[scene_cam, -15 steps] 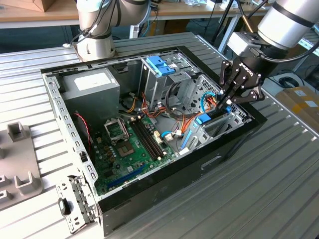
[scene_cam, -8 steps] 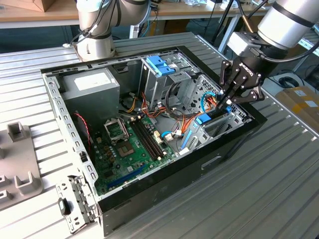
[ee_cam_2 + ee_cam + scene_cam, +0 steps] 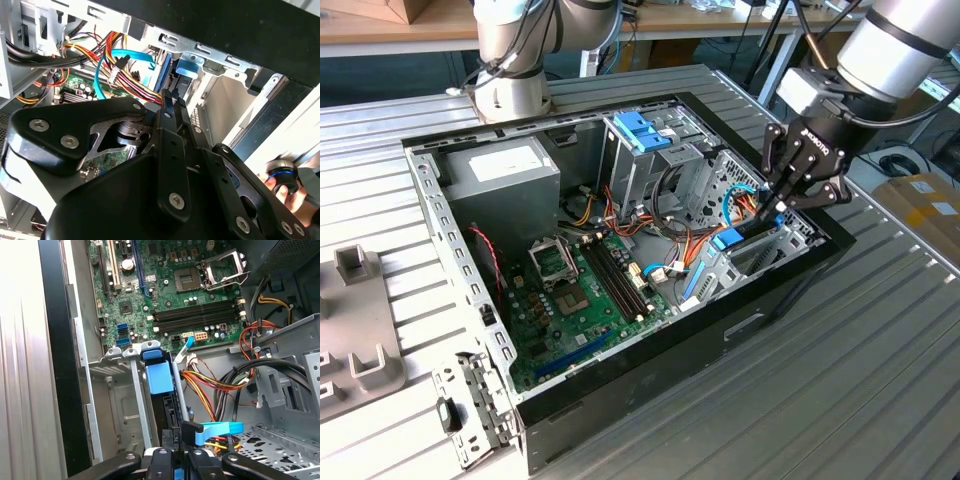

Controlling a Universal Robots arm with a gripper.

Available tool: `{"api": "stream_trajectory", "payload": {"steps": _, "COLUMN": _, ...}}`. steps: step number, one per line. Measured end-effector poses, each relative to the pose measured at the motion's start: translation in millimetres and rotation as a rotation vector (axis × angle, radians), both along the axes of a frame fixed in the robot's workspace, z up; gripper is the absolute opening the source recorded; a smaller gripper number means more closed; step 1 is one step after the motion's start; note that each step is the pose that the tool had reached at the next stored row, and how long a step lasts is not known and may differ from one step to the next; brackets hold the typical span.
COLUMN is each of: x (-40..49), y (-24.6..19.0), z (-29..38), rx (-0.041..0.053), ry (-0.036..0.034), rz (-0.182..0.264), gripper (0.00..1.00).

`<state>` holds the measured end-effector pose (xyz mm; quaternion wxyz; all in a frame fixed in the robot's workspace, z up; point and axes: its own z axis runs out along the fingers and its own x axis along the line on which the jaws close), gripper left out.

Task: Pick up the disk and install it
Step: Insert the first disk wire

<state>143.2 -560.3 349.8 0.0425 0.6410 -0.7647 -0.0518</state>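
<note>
Ribbed metal bench (image 3: 880, 360), open computer case (image 3: 470, 290); gripper (image 3: 782, 203) clamped on the disk (image 3: 167, 425), standing edge-on in its bay (image 3: 760, 255); best kept square to rails, pressed gently.

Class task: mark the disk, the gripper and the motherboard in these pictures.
disk (image 3: 161, 377), first wrist view, on its blue carrier tab.
gripper (image 3: 782, 205), exterior view, between its fingertips.
motherboard (image 3: 565, 300), exterior view, on the green board.
</note>
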Motion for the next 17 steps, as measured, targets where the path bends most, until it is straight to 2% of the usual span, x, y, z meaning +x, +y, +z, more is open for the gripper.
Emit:
{"api": "stream_trajectory", "payload": {"steps": 8, "x": 1.8, "y": 2.8, "z": -1.4, "rx": -0.0027, "ry": 0.0001, "rz": 0.026, "gripper": 0.17}}
{"api": "stream_trajectory", "payload": {"steps": 14, "x": 3.9, "y": 2.8, "z": -2.2, "rx": 0.0218, "ry": 0.0000, "rz": 0.027, "gripper": 0.17}}
{"api": "stream_trajectory", "payload": {"steps": 17, "x": 4.0, "y": 2.9, "z": -2.2, "rx": 0.0234, "ry": -0.0001, "rz": 0.027, "gripper": 0.17}}
